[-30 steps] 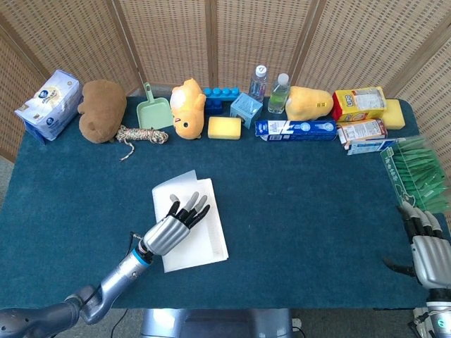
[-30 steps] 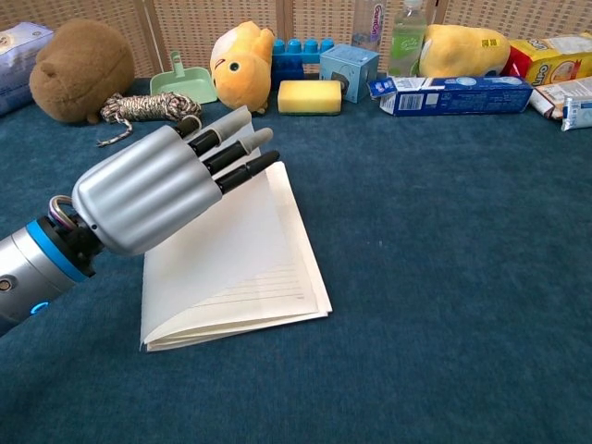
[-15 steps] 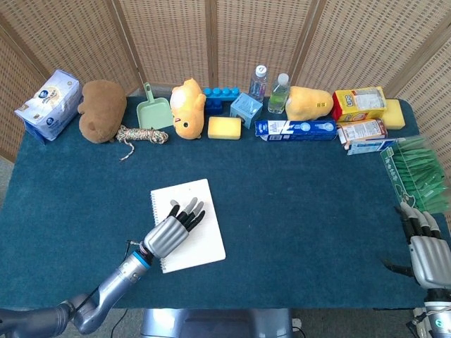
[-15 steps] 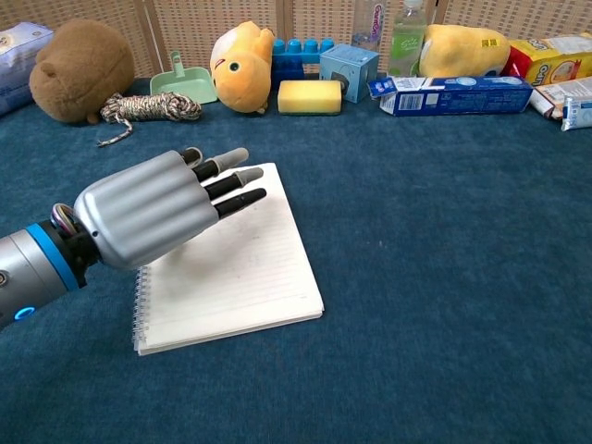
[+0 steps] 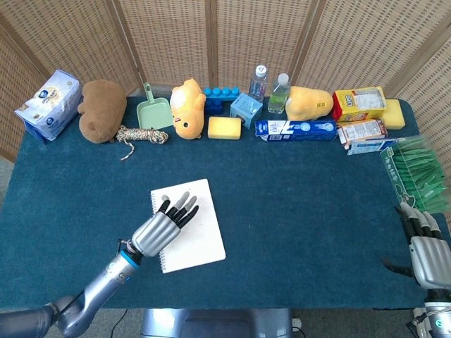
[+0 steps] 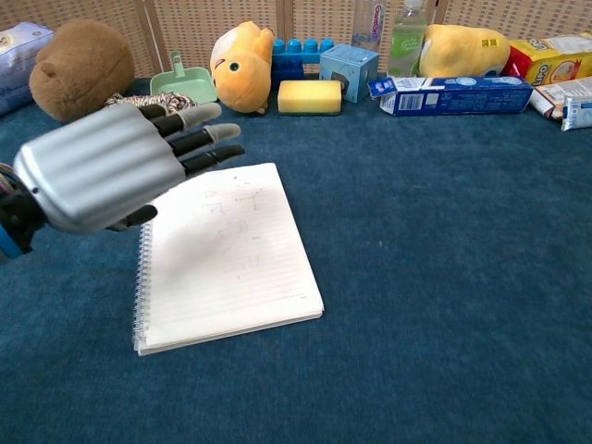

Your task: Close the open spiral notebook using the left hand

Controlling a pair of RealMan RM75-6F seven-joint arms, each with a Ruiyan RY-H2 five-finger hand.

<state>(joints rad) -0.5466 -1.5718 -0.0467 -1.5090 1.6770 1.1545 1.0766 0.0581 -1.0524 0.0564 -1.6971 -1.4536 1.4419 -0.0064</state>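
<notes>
The white spiral notebook [image 5: 198, 228] [image 6: 236, 255] lies flat and closed on the blue table, its wire spine along the left edge. My left hand [image 5: 163, 224] [image 6: 116, 166] hovers above the notebook's left part, fingers stretched out and slightly apart, holding nothing. My right hand [image 5: 427, 246] hovers over the table's front right corner, fingers pointing away from me, nothing in it; it does not show in the chest view.
Along the back edge stand a tissue pack [image 5: 48, 103], brown plush [image 5: 101, 109], rope [image 5: 139, 134], green dustpan [image 5: 154, 110], yellow plush [image 5: 187, 108], sponge [image 5: 225, 127], blue blocks, two bottles, toothpaste box [image 5: 294, 129] and snack boxes. A clear plastic pack of green items lies at the right edge.
The raised page has come down and the notebook now lies closed and flat. My left hand has lifted off it and drawn back to the left. The right hand has not moved.
</notes>
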